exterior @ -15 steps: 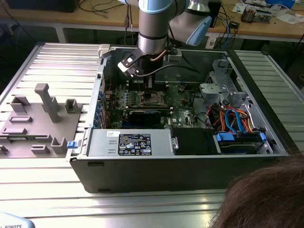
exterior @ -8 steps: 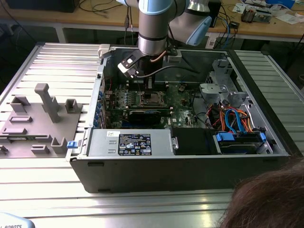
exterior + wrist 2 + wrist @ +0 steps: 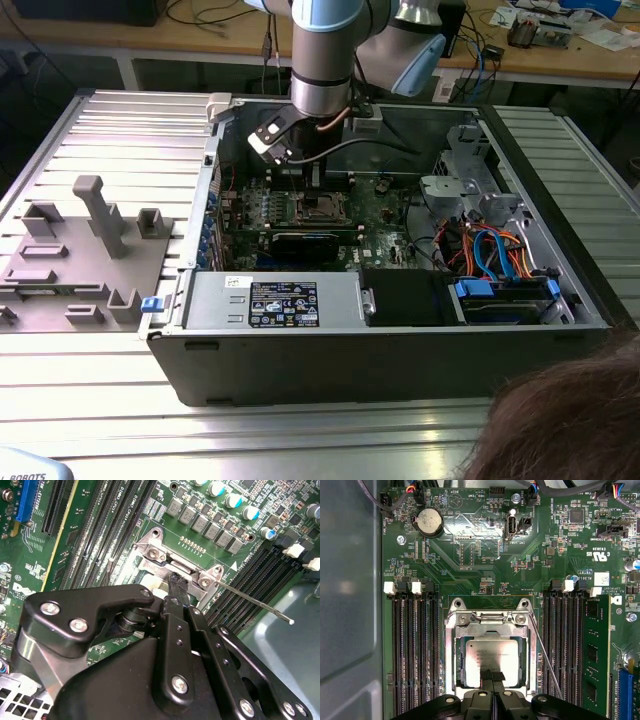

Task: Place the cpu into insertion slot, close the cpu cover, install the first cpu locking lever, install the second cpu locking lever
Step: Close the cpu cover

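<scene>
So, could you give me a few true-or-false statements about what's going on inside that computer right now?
1. The cpu lies in the insertion slot. True.
2. The cpu cover stands upright, open. False: it lies flat, framing the cpu's top.
3. The gripper has its fingers spread wide. False: in the first wrist view they are pressed together at the cover's edge.
4. A thin metal lever sticks out from the socket's corner, over the memory slots. True.
5. The computer case is shut. False: its side is open and the green board shows.
</scene>
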`<action>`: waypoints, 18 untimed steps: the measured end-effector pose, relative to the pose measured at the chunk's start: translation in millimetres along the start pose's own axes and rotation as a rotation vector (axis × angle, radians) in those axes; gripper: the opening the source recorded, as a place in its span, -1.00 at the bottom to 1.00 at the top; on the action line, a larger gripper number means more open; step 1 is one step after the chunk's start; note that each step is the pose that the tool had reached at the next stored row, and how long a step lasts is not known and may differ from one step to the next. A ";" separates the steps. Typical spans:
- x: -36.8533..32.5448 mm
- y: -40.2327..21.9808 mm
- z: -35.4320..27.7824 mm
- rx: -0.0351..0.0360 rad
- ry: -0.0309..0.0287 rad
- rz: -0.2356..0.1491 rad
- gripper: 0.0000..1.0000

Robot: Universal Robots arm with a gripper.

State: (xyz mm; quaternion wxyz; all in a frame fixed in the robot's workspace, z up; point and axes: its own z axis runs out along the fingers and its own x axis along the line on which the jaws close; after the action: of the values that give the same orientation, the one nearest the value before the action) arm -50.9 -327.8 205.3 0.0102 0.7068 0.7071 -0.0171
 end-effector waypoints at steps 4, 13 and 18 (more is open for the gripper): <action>0.0 0.0 0.7 0.0000 0.0000 0.000 -0.79; 0.1 0.0 2.3 0.0001 -0.0001 0.000 -0.79; 0.1 0.0 3.1 0.0000 -0.0001 0.000 -0.79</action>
State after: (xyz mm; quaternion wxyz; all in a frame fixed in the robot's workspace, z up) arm -50.9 -327.8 202.2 0.0102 0.7068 0.7071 -0.0172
